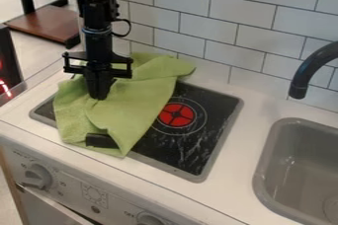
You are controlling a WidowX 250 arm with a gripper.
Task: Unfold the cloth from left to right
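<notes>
The black gripper [99, 93] hangs down over the left part of the stove, its tips at the upper middle of the green cloth [135, 108]. Around the tips the cloth is creased, and whether it is held cannot be made out. The cloth lies bunched and partly folded over the left side of the black stove top [198, 142], with one corner stretching up and right toward the tiled wall. A lower corner points to the stove's front edge, beside a small dark patch in the cloth's outline.
A red burner mark [176, 115] shows right of the cloth. The grey sink [264, 169] and dark faucet [299, 88] stand on the right. White tiled wall [224, 26] rises behind the counter, and knobs [38, 176] line the front.
</notes>
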